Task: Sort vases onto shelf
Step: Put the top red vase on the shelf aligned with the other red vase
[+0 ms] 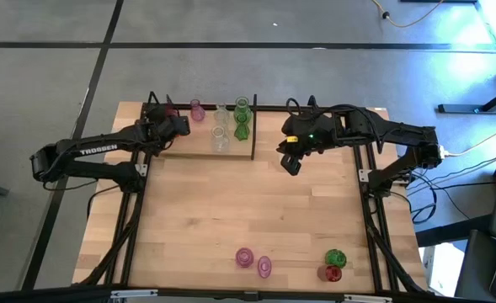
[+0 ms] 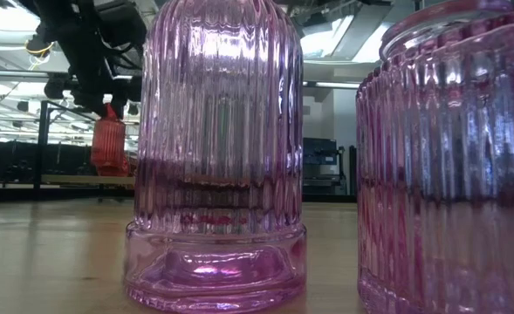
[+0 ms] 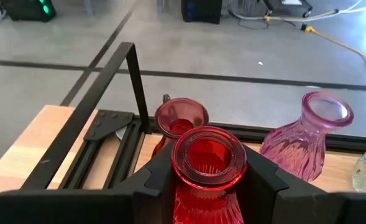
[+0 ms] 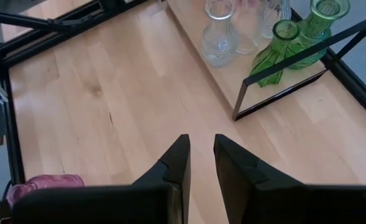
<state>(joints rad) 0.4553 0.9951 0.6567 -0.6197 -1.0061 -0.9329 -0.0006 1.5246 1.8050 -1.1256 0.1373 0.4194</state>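
Grey floor crossed by dark seams surrounded the light-wood table (image 1: 231,210), and from above the shelf (image 1: 193,143) sat at the table's 12 o'clock edge, left of centre. On it stood a pink vase (image 1: 197,110), two clear vases (image 1: 221,139) and two green vases (image 1: 242,124) toward its 3 o'clock end. Only the left wrist view showed what the overhead view hid: the left gripper (image 3: 210,186) was clamped on a red vase (image 3: 209,158) at the shelf's 9 o'clock end, with a second red vase (image 3: 179,118) just behind it beside the black corner post (image 3: 139,87). The right gripper (image 4: 200,168) hovered over bare tabletop just off the shelf's 3 o'clock end, its fingers a narrow gap apart and holding nothing. At the table's 6 o'clock edge waited two pink vases (image 1: 254,262), and farther toward 5 o'clock a green vase (image 1: 335,257) touching a red one (image 1: 331,273). Those two pink vases filled the low view, blocking much of the scene behind them but not the red vase hanging in the distant gripper.
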